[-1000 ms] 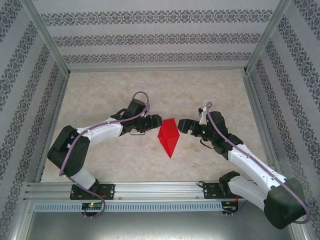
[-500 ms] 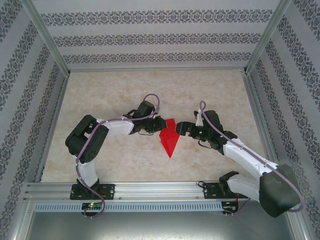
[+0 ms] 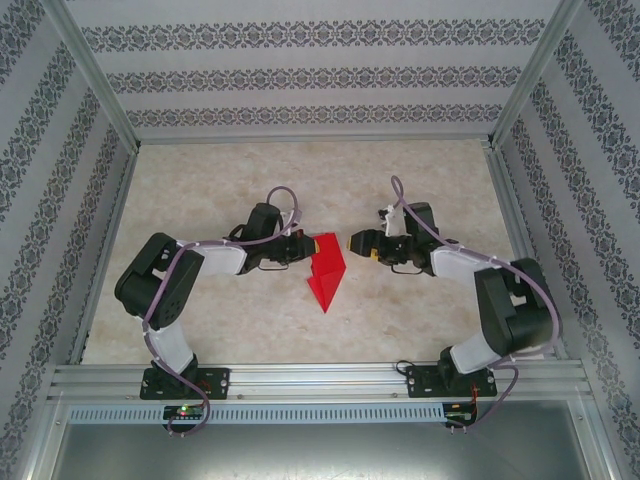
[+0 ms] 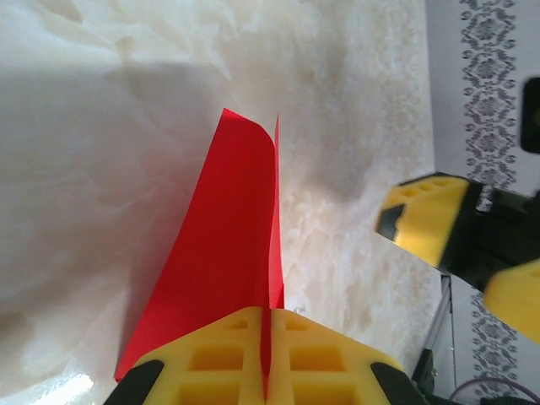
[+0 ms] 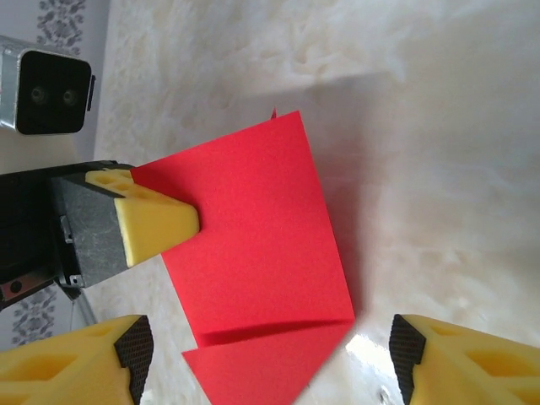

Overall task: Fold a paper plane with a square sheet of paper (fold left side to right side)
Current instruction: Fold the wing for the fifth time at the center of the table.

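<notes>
The red sheet of paper (image 3: 325,268), creased into a pointed shape, lies at the table's middle with its tip toward the near edge. My left gripper (image 3: 303,248) is shut on the sheet's left edge, and the paper (image 4: 228,245) stands up thin between the yellow fingers (image 4: 211,359). From the right wrist, the raised flap (image 5: 253,236) tilts up off the lower pointed layer. My right gripper (image 3: 358,243) stands open just right of the sheet, its pads (image 5: 135,350) wide apart on either side of the paper and not touching it.
The marble-patterned tabletop (image 3: 210,180) is walled by patterned panels with aluminium posts (image 3: 95,75). The two grippers face each other a short gap apart over the paper. A metal rail (image 3: 320,385) runs along the near edge.
My left gripper has shut on the paper's left edge, and the sheet has slid a little left. My right gripper has swung in toward the paper, its jaws slightly narrower.
</notes>
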